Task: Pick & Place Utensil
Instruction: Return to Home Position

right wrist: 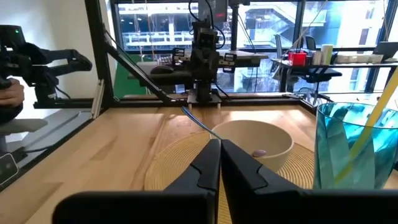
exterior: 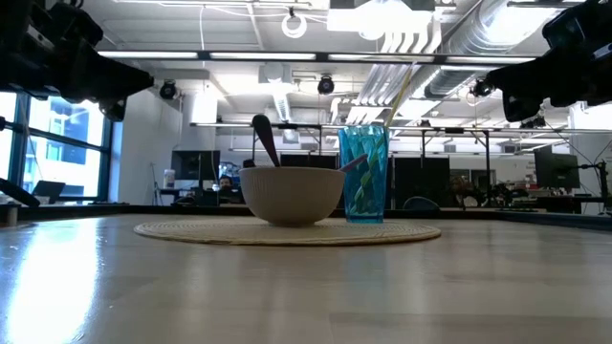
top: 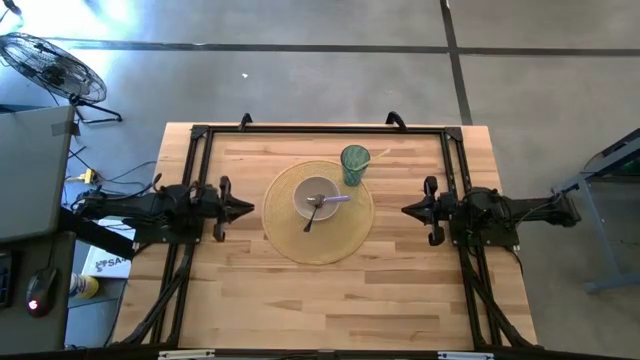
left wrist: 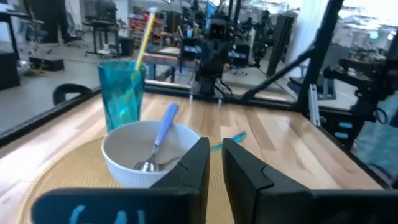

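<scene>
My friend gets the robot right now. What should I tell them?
Left gripper: fingers slightly apart, empty, left of the placemat.
Right gripper: shut, empty, right of the placemat.
White bowl sits on the placemat, with the teal cup beside it.
Done: two utensils rest in the bowl, handles over its rim.
Left: nothing else to pick up that I can see. Probably only parking the arms.

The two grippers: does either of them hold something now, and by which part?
Nothing is held. The left gripper and the right gripper are both empty, on either side of the white bowl, in which a purple-handled utensil rests.
</scene>
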Controlling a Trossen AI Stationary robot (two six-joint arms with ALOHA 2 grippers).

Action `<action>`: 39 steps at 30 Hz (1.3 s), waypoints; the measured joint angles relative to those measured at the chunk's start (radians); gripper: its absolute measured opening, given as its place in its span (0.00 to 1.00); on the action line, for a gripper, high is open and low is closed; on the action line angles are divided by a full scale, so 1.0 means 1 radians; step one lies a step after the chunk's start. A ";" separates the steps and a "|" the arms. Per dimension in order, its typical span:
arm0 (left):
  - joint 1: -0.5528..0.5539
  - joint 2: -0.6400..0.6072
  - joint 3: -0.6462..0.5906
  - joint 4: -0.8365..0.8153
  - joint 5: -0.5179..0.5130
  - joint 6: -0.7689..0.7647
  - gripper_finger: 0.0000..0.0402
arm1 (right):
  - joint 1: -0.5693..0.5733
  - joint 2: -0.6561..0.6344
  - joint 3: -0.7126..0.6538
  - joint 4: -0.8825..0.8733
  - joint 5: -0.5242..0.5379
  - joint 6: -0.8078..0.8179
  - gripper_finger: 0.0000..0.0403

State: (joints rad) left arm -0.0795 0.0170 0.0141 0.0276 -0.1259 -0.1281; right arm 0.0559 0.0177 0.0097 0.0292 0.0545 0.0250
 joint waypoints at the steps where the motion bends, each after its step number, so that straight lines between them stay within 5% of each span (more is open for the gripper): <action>1: 0.000 0.000 0.004 -0.012 0.008 -0.001 0.09 | 0.000 0.000 0.000 0.000 0.000 0.000 0.02; 6: 0.000 -0.003 0.031 -0.072 -0.036 0.072 0.01 | 0.000 0.000 0.000 -0.001 0.001 0.000 0.02; 24: 0.001 -0.003 0.008 -0.015 -0.063 0.193 0.00 | 0.000 0.000 -0.001 -0.002 0.001 0.000 0.03; 31: 0.000 0.002 0.008 -0.044 0.114 0.166 0.00 | 0.000 0.000 -0.001 -0.002 0.001 0.000 0.03; 39: 0.001 0.006 0.008 -0.034 0.129 0.150 0.00 | 0.000 0.000 -0.001 -0.002 0.001 0.000 0.03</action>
State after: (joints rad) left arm -0.0788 0.0235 0.0219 -0.0067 0.0028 0.0216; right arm 0.0559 0.0177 0.0089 0.0269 0.0559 0.0254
